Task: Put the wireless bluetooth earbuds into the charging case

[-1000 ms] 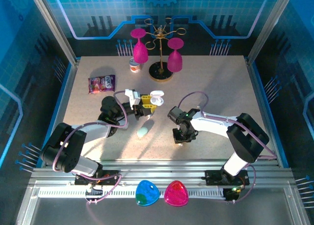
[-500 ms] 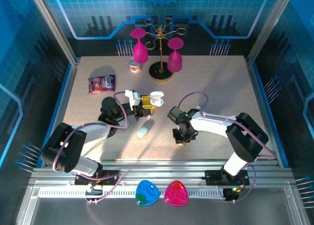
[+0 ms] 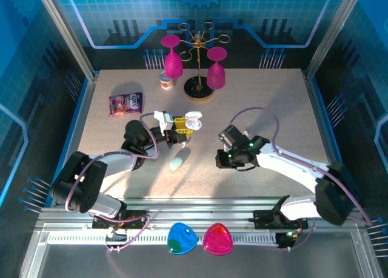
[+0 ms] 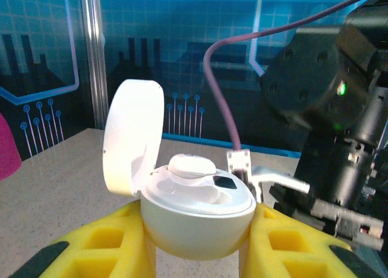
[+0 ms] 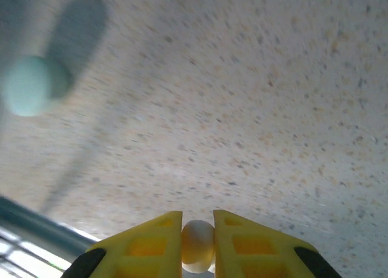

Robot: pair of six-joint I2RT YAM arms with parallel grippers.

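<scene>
Nearest me, the right gripper (image 5: pixel 197 223) has its yellow pads pinched on a tiny white earbud (image 5: pixel 198 246). It hangs over bare table (image 5: pixel 273 96), well apart from where the bud must go. A little farther in, to its left, a mint case (image 3: pixel 177 163) lies loose on the table. I'd say that one is not the target, so the arm should pass it without brushing it.

Beyond that, the left gripper (image 3: pixel 181 128) clamps the white charging case (image 4: pixel 200 217) between its yellow fingers. The lid (image 4: pixel 130 139) is tipped up and open, and a seated bud (image 4: pixel 191 166) sits at one well. The free well (image 4: pixel 223 182) lies beside it, on the side toward the right arm.

To do this well, I'd bring the held earbud in from that side and turn the wrist so the stem points down into the free well. Then descend slowly and release only once it sits. The bud looks slick and the pinch is small, so a twist could flick it out. How the stem lies between the pads I cannot tell.
</scene>
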